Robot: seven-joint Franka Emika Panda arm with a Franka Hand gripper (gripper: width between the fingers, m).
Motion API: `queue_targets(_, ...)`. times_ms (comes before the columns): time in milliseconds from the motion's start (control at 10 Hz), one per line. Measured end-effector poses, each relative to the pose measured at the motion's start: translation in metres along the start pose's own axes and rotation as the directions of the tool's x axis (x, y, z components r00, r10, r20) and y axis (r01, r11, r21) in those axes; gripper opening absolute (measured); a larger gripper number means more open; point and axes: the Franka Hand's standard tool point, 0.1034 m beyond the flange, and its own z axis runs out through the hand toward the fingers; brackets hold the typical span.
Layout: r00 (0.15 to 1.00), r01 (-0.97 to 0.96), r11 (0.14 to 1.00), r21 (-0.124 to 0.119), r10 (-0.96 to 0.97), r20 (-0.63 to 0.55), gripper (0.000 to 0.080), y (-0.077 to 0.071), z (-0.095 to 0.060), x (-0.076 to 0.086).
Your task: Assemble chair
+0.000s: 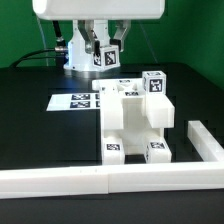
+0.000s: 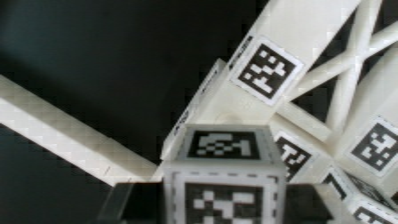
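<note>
As seen across exterior view from its left: marker board (image 1: 79, 100) lies flat on dark table (image 1: 30, 120), fixed, apparently for reference only; gripper (image 1: 104, 57) is raised behind it, jaws partly closed, pinching tagged white block (image 1: 106, 58), judged next part to be fitted; part-built chair (image 1: 138, 122) stands right of centre, backed toward border rail (image 1: 110, 180), probably for bracing; in wrist view, tagged block (image 2: 226, 180) is seen near chair (image 2: 329, 95).
</note>
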Motion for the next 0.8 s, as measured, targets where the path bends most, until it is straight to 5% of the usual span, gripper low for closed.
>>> queue_targets(800, 1.0, 0.01, 1.0, -0.025, -0.01, 0.01, 0.0285, 0.004, 0.022, 0.01)
